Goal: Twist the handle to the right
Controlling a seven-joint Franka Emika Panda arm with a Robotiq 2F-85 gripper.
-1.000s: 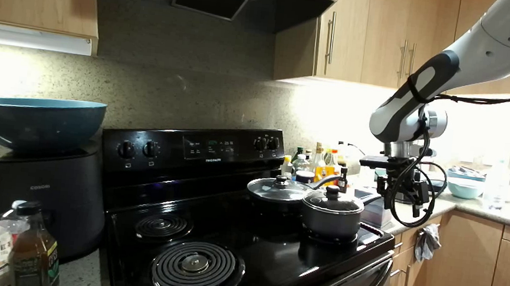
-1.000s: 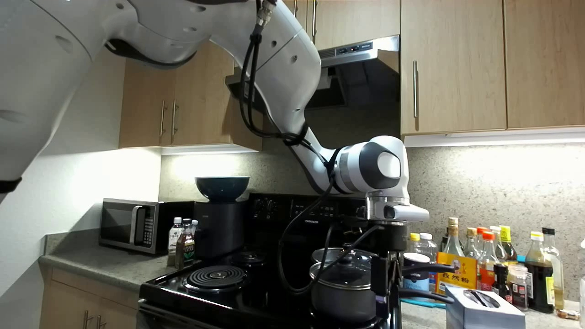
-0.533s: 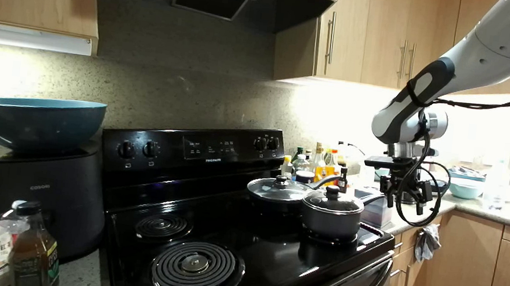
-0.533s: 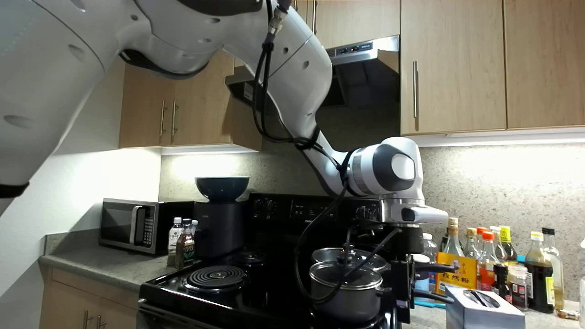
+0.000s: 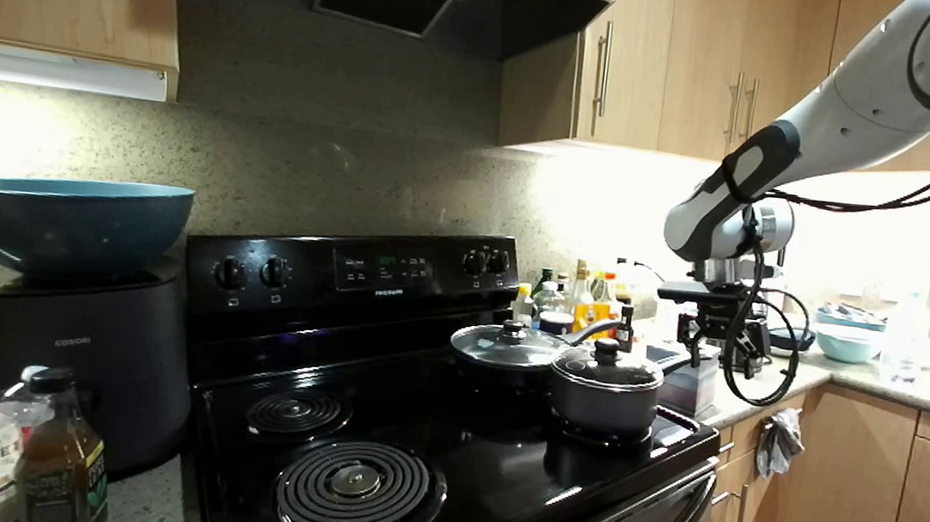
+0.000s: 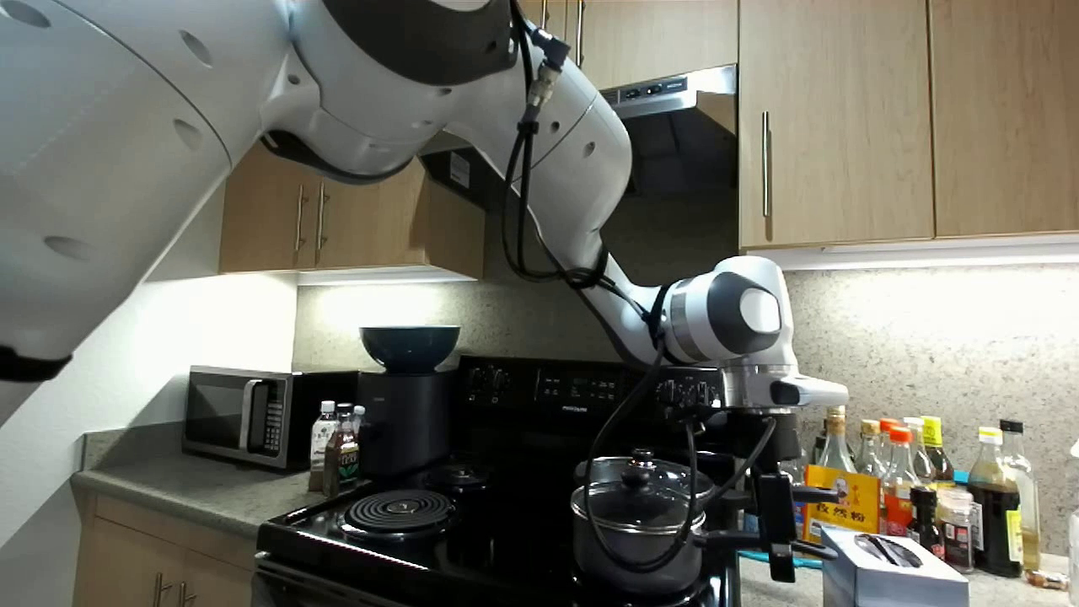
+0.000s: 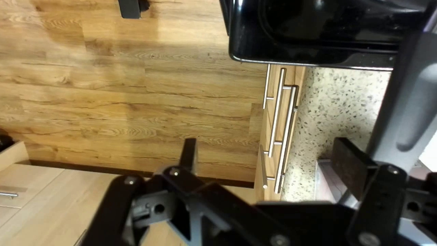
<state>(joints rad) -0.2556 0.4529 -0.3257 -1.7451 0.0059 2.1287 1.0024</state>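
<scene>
In an exterior view, the nearer grey, glass-lidded metal saucepan (image 6: pixel 645 544) sits unmoved; its long, thin, dark straight handle (image 6: pixel 728 540), unmoved too, juts out to the saucepan's right. The black two-fingered gripper (image 7: pixel 269 160) has shifted farther right of the saucepan, jaws wide and empty. The wrist view shows the handle seemingly outside them, so gripping and twisting likely lie ahead.
</scene>
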